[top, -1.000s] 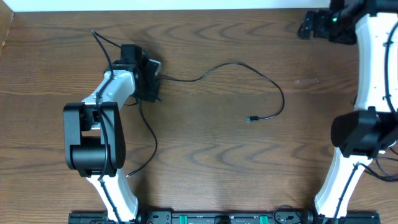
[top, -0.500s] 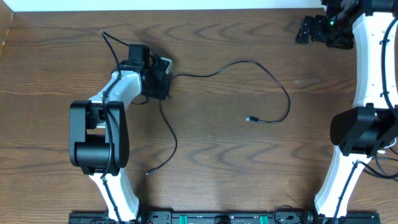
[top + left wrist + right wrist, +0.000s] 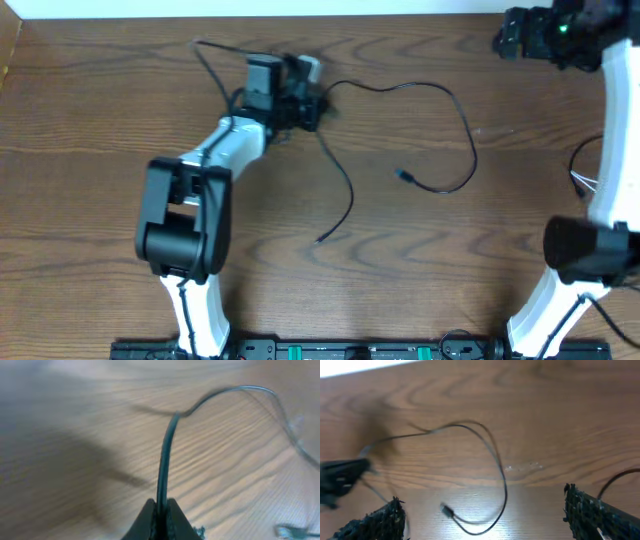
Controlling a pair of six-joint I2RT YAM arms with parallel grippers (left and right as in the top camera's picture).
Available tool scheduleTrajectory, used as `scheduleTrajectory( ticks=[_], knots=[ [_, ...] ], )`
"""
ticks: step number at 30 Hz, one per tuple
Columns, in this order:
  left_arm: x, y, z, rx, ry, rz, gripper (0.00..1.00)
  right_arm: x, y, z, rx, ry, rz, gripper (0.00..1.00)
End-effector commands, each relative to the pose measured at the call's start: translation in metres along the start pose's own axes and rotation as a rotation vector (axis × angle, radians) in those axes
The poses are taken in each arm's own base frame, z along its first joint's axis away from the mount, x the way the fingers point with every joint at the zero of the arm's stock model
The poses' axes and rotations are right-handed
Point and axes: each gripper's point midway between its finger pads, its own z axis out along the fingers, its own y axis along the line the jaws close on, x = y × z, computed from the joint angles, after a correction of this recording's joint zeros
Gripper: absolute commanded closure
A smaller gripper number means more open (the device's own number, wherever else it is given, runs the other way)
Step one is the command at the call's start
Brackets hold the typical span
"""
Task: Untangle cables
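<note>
One thin black cable (image 3: 468,140) lies on the wooden table. From my left gripper (image 3: 303,102) it arcs right and curls back to a small plug (image 3: 403,176). A second stretch (image 3: 345,190) runs from the gripper toward the front and ends near the table's middle. In the left wrist view the jaws (image 3: 161,512) are shut on this cable (image 3: 167,445). My right gripper (image 3: 510,38) is at the far right corner, open wide and empty (image 3: 485,520). Its view looks down on the cable's loop (image 3: 497,467) and plug (image 3: 447,510). A black cable with a white tie is in view at the right edge, by the right arm.
The table's far edge meets a white wall just behind both grippers. A thicker black lead (image 3: 210,55) loops off the left arm. The right arm's base (image 3: 585,245) stands at the front edge, right of the middle.
My left gripper has moved right and toward the far edge, dragging the black cable with it. The cable's loose tail shifted right, while the plug stayed about where it was. The right gripper rose, with little sideways movement.
</note>
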Motion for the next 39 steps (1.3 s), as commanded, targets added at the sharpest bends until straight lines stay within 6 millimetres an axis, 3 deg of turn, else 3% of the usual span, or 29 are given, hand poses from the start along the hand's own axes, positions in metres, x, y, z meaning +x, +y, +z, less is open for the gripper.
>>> scheduleTrajectory(
  ticks=[1,6,9,10,11,12,23,29,36,39],
  knots=[
    [-0.015,-0.044,0.017,0.046,-0.044,0.065,0.92,-0.001,0.007,-0.023,-0.01,-0.041,-0.029,0.01],
    [-0.039,-0.105,0.033,0.118,-0.162,0.198,0.92,0.006,0.008,-0.028,-0.01,-0.023,-0.026,0.01],
    [-0.043,-0.117,0.04,0.065,-0.194,0.227,0.92,0.01,0.008,-0.028,-0.009,-0.007,-0.023,0.01],
    [-0.042,-0.117,0.042,0.046,-0.192,0.228,0.83,0.01,0.008,-0.028,-0.009,-0.006,-0.023,0.01],
    [-0.041,-0.12,0.044,0.042,-0.189,0.23,0.65,0.011,0.008,-0.028,-0.009,-0.006,-0.023,0.01],
    [-0.038,-0.124,0.045,0.049,-0.179,0.232,0.02,0.011,0.008,-0.028,-0.009,-0.005,-0.023,0.01],
    [-0.005,-0.11,0.048,0.02,-0.04,0.193,0.02,0.016,0.006,-0.028,-0.001,0.017,0.0,0.01],
    [-0.009,-0.104,0.04,0.045,-0.038,0.17,0.02,0.045,-0.028,-0.022,0.203,0.137,0.207,0.01],
    [-0.001,-0.092,0.037,0.025,-0.001,0.144,0.03,0.083,-0.034,0.01,0.217,0.326,0.222,0.01],
    [0.005,-0.08,0.034,0.005,0.027,0.121,0.02,0.102,-0.04,0.037,0.227,0.403,0.233,0.01]
  ],
)
